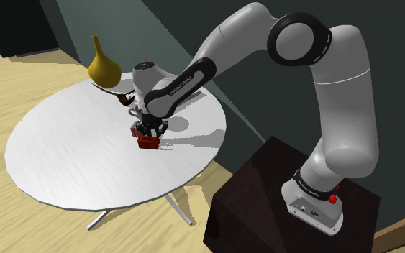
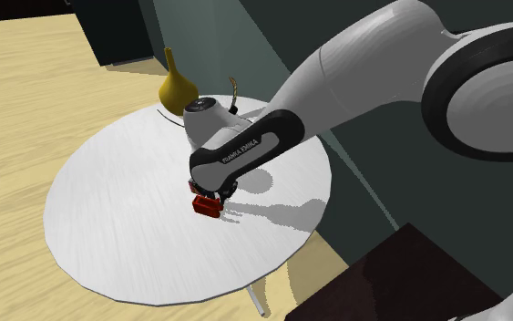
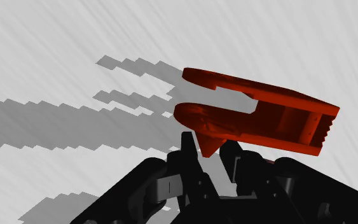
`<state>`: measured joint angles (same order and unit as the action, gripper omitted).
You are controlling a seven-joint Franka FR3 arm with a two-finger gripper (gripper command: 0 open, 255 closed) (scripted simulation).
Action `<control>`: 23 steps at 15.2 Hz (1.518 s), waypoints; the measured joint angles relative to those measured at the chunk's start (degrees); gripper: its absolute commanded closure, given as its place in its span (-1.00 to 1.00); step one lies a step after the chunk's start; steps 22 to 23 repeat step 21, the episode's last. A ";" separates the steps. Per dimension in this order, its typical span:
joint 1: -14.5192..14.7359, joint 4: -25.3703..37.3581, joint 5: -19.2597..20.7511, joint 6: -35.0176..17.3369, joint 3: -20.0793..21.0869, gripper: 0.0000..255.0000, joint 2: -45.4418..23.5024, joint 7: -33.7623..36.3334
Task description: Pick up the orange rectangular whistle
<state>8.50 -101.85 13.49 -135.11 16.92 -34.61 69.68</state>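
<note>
Your gripper (image 1: pixel 149 134) has its fingers closed on the red-orange whistle (image 1: pixel 147 143). In the shoulder view it sits just toward 3 o'clock from the centre of the white round table (image 1: pixel 64 162).

round white table (image 1: pixel 64 162) | yellow vase, perhaps a gourd (image 1: pixel 103 66) | wooden floor (image 1: pixel 6 90)

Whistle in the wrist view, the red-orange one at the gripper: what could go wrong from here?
1. The gripper seems to pinch the whistle only by a narrow pointed tab near one end, while most of its body sticks out to one side. It may pivot or slip out during a lift.
2. The yellow vase stands close behind the arm near the far edge of the table. A wide swing that way could knock it over.
</note>
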 measured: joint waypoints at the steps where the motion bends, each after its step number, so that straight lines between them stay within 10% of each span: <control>1: 0.00 0.00 0.00 0.00 0.00 1.00 0.00 0.00; 23: -1.14 1.52 -2.65 8.00 1.83 1.00 6.71 -1.55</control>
